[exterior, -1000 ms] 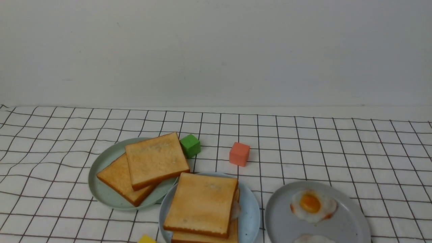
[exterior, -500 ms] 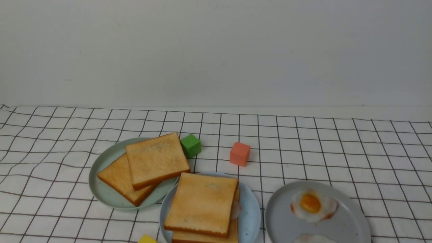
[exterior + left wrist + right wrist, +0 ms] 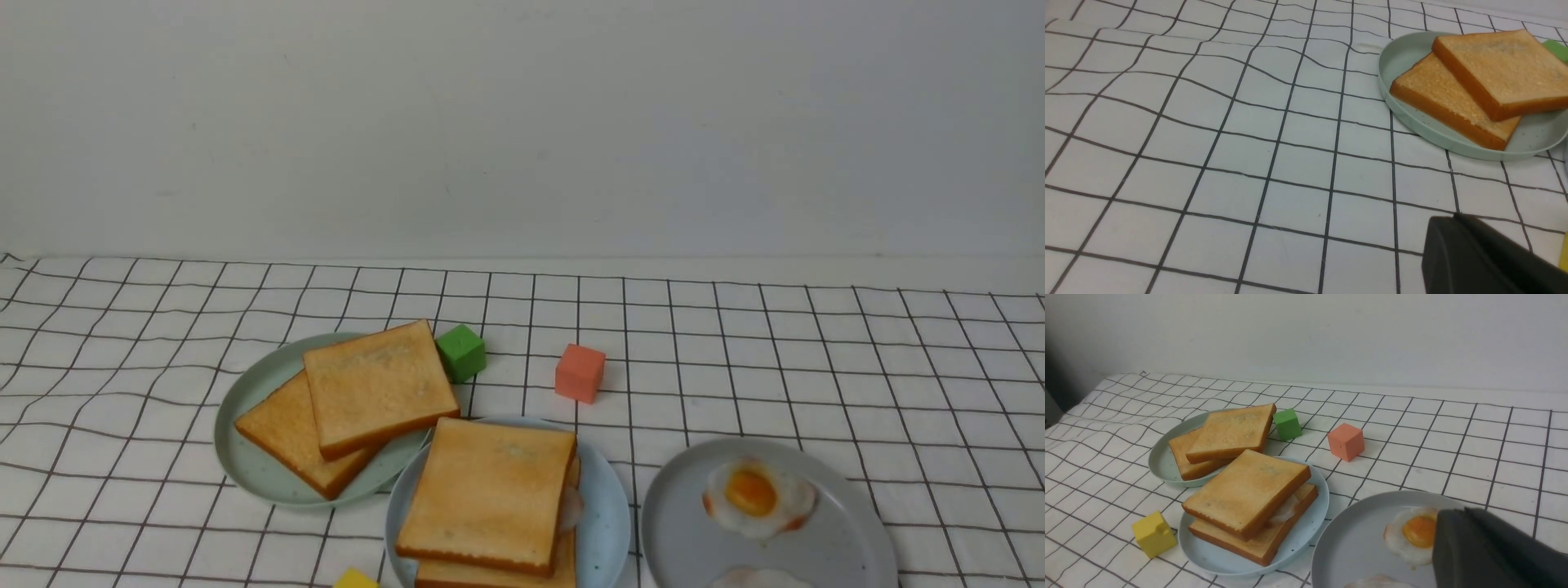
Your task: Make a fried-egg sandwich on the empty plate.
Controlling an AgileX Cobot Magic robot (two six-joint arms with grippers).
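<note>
Sandwich (image 3: 488, 500) was stacked on the blue plate (image 3: 608, 523), egg betw. 2 toasts, so task looked done. Left gripper (image 3: 1488, 259) was clenched w/ nothing held; right gripper (image 3: 1494, 551) couldn't be judged.

No readable text, labels, brands, numbers or signs in any view. Checked: the toast, the plates, the coloured cubes, the grid-lined cloth and the wall all carry no lettering.
</note>
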